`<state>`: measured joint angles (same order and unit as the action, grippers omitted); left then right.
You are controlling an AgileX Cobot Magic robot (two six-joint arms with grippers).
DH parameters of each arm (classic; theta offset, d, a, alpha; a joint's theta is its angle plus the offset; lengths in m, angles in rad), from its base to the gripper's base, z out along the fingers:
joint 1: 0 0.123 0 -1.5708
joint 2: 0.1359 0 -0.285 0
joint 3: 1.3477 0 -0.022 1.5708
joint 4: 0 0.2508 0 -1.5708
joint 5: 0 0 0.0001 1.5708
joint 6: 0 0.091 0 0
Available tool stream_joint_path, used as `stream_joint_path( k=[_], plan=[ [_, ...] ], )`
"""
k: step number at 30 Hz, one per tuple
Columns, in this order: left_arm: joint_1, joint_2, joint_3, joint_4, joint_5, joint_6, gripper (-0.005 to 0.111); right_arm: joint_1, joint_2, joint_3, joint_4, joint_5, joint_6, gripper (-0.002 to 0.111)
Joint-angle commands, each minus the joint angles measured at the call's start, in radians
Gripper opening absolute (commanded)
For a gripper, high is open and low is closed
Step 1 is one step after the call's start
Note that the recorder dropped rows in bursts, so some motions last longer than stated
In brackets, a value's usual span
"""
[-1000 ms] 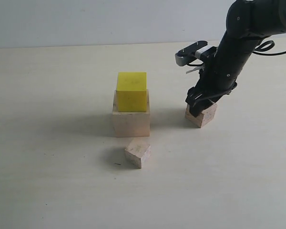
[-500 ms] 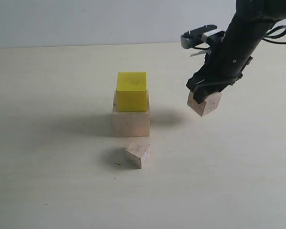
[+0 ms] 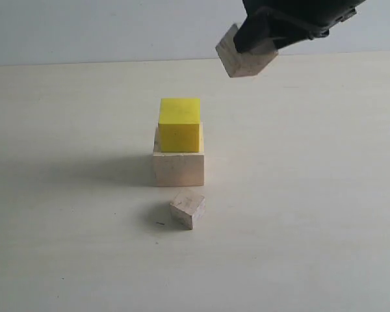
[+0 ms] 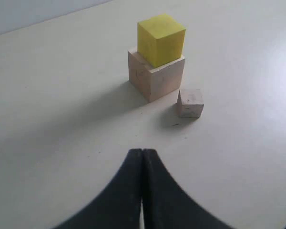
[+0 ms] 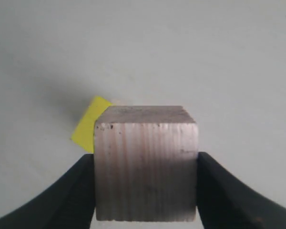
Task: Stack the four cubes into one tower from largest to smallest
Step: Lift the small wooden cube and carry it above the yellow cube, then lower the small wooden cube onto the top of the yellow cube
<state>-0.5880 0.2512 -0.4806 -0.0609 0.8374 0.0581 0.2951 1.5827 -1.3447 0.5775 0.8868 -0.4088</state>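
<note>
Right hand [image 3: 260, 39] is pinching small wooden cube [image 3: 242, 60], upper right of frame; third tier underway. Next move is calling for centring over yellow cube [image 3: 179, 120], lowering squarely.

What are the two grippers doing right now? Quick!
Left gripper: jaws shut, holding nothing.
Right gripper: jaws closed on a small pale wooden cube, held up in the air.

The right gripper [image 3: 255, 40] hangs high above the tabletop's far side, its jaws clamped on a small wooden cube [image 3: 244, 62]. The left gripper [image 4: 142, 152] points out across the tabletop, fingers pressed tight together.
</note>
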Motion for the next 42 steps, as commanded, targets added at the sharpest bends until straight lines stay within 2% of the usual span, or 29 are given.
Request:
stream_joint_path(
  k=[1, 4, 11, 24, 29, 38, 42],
  plan=[
    [-0.006, -0.008, 0.006, -0.003, -0.011, 0.002, 0.000, 0.027, -0.054, -0.009, 0.036, -0.018, 0.044, 0.000],
    [-0.006, -0.008, 0.006, -0.003, -0.011, 0.002, 0.000, 0.074, -0.071, -0.016, -0.045, 0.003, 0.179, 0.000],
    [-0.006, -0.008, 0.006, -0.003, -0.011, 0.002, 0.000, 0.209, -0.069, -0.108, -0.376, 0.112, 0.526, 0.000],
    [-0.006, -0.008, 0.006, -0.005, -0.011, 0.002, 0.000, 0.347, 0.006, -0.230, -0.471, 0.178, 0.796, 0.000],
    [-0.006, -0.008, 0.006, -0.007, -0.011, 0.002, 0.000, 0.351, 0.091, -0.246, -0.476, 0.181, 0.862, 0.000],
    [-0.006, -0.008, 0.006, -0.007, -0.011, 0.002, 0.000, 0.351, 0.298, -0.458, -0.486, 0.319, 0.933, 0.000],
    [-0.006, -0.008, 0.006, -0.007, -0.011, 0.002, 0.000, 0.351, 0.330, -0.471, -0.491, 0.314, 0.933, 0.000]
  ],
)
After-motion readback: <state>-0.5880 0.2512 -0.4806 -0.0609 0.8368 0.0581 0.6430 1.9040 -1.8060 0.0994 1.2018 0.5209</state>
